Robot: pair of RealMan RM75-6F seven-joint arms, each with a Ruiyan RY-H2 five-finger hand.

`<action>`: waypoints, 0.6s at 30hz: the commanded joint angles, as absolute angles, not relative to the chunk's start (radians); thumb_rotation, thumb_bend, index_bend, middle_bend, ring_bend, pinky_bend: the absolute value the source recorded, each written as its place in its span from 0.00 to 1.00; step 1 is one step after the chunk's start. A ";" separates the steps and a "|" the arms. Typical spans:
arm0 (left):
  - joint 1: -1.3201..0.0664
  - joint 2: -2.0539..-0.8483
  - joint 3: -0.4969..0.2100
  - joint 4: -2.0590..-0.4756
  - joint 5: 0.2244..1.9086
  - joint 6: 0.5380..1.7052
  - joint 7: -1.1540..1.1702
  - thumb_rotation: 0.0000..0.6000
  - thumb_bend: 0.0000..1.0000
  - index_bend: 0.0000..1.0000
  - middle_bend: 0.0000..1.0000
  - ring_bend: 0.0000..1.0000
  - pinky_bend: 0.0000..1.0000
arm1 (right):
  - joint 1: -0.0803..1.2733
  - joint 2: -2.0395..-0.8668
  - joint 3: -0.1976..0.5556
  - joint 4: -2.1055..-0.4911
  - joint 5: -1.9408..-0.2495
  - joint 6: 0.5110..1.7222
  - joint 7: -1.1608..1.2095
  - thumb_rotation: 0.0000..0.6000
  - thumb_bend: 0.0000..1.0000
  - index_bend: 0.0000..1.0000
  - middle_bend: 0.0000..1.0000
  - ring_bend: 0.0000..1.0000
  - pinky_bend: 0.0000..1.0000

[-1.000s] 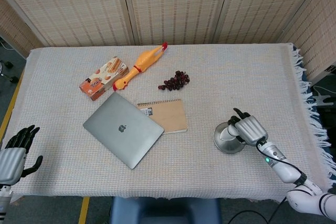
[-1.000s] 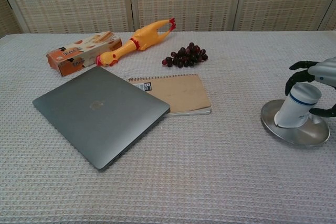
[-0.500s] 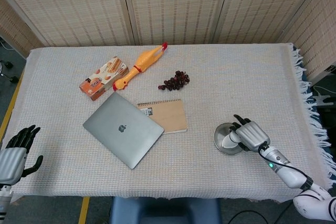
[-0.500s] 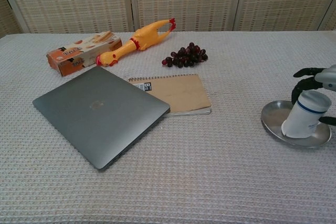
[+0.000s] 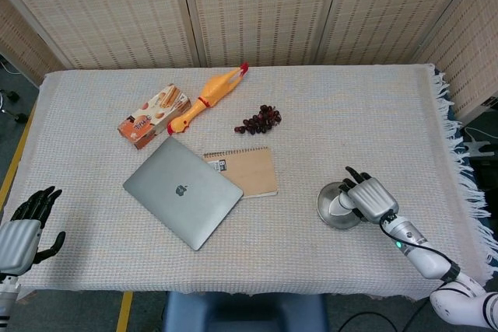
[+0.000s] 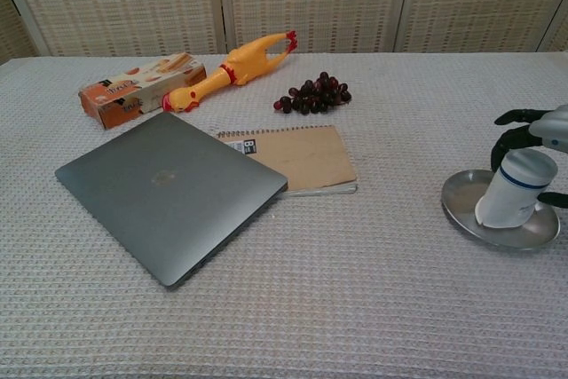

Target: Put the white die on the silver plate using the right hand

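Observation:
The white die (image 6: 513, 193) shows as a rounded white body with a dark blue band. It leans tilted on the silver plate (image 6: 461, 197) at the table's right. My right hand (image 6: 546, 122) wraps its dark fingers (image 6: 515, 135) around the die's top and far side, holding it. From the head view the right hand (image 5: 372, 198) covers most of the die (image 5: 341, 206) and the right part of the plate (image 5: 325, 211). Off the table's near left corner hangs my left hand (image 5: 23, 227), fingers apart and holding nothing.
A grey laptop (image 5: 181, 190) lies closed at centre-left, overlapping a brown spiral notebook (image 5: 250, 170). Behind them are an orange snack box (image 5: 153, 116), a yellow rubber chicken (image 5: 208, 99) and dark grapes (image 5: 260, 119). The tablecloth's fringed right edge (image 5: 459, 153) is well away from the plate.
The right hand has drawn slightly toward the near edge with the die still leaning on the plate. In the last half second it barely shifted. The left hand stayed put.

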State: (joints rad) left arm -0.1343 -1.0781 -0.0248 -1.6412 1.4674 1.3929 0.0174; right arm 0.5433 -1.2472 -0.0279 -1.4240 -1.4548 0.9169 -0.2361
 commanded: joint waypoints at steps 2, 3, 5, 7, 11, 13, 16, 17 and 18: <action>-0.137 -1.077 -0.025 -1.642 1.465 1.388 0.015 1.00 0.41 0.00 0.00 0.00 0.21 | 0.524 -1.210 -0.053 -1.471 -1.470 0.931 -0.261 1.00 0.33 0.47 0.25 0.02 0.25; -0.137 -1.077 -0.025 -1.642 1.466 1.388 0.014 1.00 0.41 0.00 0.00 0.00 0.21 | 0.524 -1.210 -0.052 -1.475 -1.468 0.931 -0.262 1.00 0.33 0.47 0.25 0.02 0.25; -0.137 -1.076 -0.024 -1.644 1.470 1.389 0.015 1.00 0.41 0.00 0.00 0.00 0.21 | 0.527 -1.216 -0.042 -1.473 -1.457 0.929 -0.270 1.00 0.33 0.47 0.25 0.02 0.25; -0.138 -1.076 -0.024 -1.644 1.468 1.387 0.017 1.00 0.41 0.00 0.00 0.00 0.21 | 0.535 -1.234 -0.027 -1.461 -1.444 0.925 -0.277 1.00 0.33 0.47 0.25 0.02 0.25; -0.137 -1.077 -0.025 -1.641 1.465 1.387 0.016 1.00 0.41 0.00 0.00 0.00 0.21 | 0.554 -1.278 0.001 -1.422 -1.418 0.911 -0.288 1.00 0.33 0.46 0.25 0.02 0.25; -0.137 -1.076 -0.025 -1.641 1.465 1.389 0.015 1.00 0.41 0.00 0.00 0.00 0.21 | 0.560 -1.294 0.011 -1.405 -1.407 0.907 -0.294 1.00 0.33 0.46 0.25 0.02 0.25; -0.134 -1.074 -0.025 -1.641 1.465 1.394 0.013 1.00 0.41 0.00 0.00 0.00 0.21 | 0.560 -1.300 0.011 -1.396 -1.401 0.909 -0.307 1.00 0.33 0.46 0.25 0.02 0.25; -0.134 -1.075 -0.026 -1.640 1.465 1.394 0.012 1.00 0.41 0.00 0.00 0.00 0.21 | 0.557 -1.296 0.007 -1.400 -1.402 0.910 -0.308 1.00 0.33 0.46 0.25 0.02 0.25; -0.134 -1.075 -0.026 -1.640 1.465 1.395 0.012 1.00 0.41 0.00 0.00 0.00 0.21 | 0.554 -1.289 0.002 -1.408 -1.405 0.912 -0.305 1.00 0.33 0.46 0.25 0.02 0.25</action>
